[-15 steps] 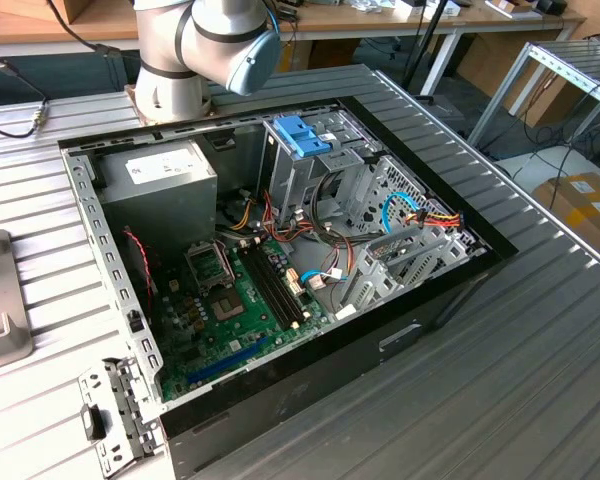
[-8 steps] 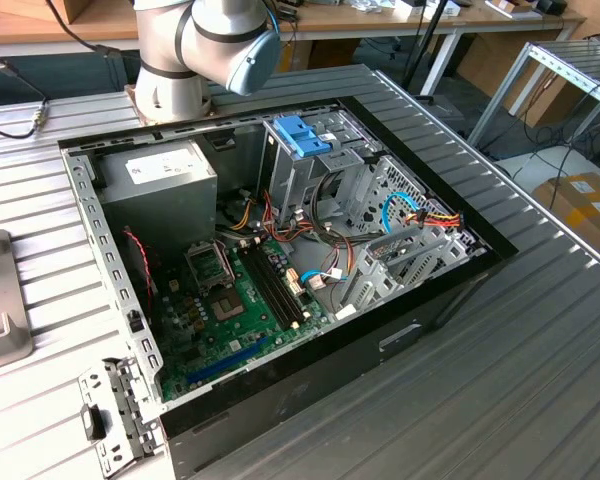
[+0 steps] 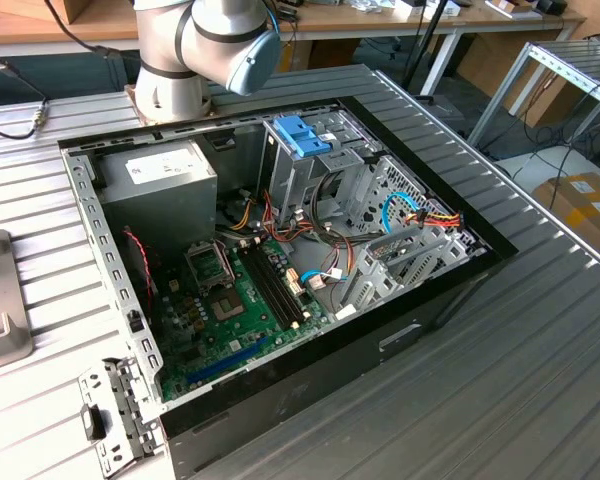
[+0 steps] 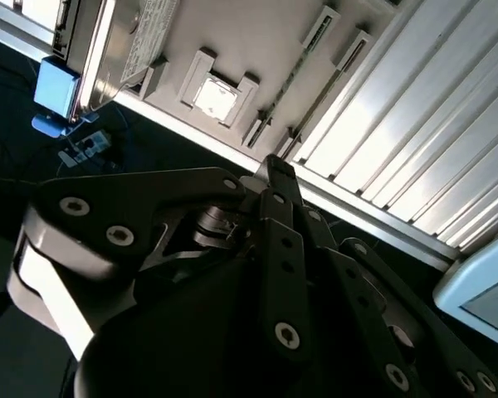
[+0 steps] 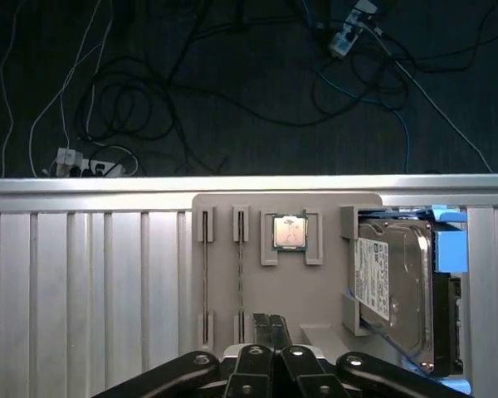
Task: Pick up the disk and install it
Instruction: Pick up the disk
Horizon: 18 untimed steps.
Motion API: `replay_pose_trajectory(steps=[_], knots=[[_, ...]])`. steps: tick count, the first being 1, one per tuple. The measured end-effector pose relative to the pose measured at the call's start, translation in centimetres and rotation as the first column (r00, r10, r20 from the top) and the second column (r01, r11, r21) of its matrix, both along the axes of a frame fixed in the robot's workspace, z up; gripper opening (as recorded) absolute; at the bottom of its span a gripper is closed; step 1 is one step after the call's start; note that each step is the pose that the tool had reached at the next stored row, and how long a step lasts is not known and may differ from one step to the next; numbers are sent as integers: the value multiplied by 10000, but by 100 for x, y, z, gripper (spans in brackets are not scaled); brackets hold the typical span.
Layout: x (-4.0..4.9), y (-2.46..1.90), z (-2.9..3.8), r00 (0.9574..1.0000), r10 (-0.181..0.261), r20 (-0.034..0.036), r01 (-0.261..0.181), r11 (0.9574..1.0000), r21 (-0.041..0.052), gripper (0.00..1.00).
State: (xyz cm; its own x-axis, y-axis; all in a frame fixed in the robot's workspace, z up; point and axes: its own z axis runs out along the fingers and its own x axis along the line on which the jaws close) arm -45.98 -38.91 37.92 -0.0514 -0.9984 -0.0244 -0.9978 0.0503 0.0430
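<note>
From where I stand, the exterior view shows the grey robot arm with a pale blue joint cap (image 3: 205,45) rising behind an open black computer case (image 3: 310,400) that lies on the ribbed aluminium counter (image 3: 500,380). Inside the case are a green motherboard (image 3: 230,300), a grey power-supply box (image 3: 160,180) and a blue plastic clip (image 3: 305,135) on the metal drive cage.

In the first wrist view the black end effector (image 5: 270,323) has its fingers pressed together with nothing between them. It hangs over a pale grey holder plate (image 5: 315,298). The silver-grey metal disk with bright blue rails (image 5: 402,290) sits in that plate's side pocket, apart from the fingers. A small square processor chip (image 5: 289,232) rests in another recess.

In the second wrist view the end effector (image 4: 274,178) is likewise closed, and the disk (image 4: 141,37) sits on the plate (image 4: 257,33), well away from it.
</note>
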Motion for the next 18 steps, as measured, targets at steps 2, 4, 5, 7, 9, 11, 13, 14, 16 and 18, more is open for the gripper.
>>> replay_pose_trajectory(steps=[2,4,5,7,9,11,13,14,16,18], knots=[[0,0,-8,9993,-383,0,383,9993,0,10],[0,0,-10,9983,-590,-1,590,9983,1,10],[0,0,-11,9982,-602,0,602,9982,7,10],[0,0,-11,9981,-624,0,624,9980,23,10],[0,0,-11,9979,-644,-2,644,9979,36,10],[0,0,-11,9978,-664,-3,664,9978,50,17],[0,0,-10,9976,-688,-4,688,9976,67,23],[0,0,-10,9976,-697,-5,697,9975,73,29],[0,0,-11,9973,-728,-6,728,9973,95,47],[0,0,-10,9972,-750,-8,750,9971,110,47]])
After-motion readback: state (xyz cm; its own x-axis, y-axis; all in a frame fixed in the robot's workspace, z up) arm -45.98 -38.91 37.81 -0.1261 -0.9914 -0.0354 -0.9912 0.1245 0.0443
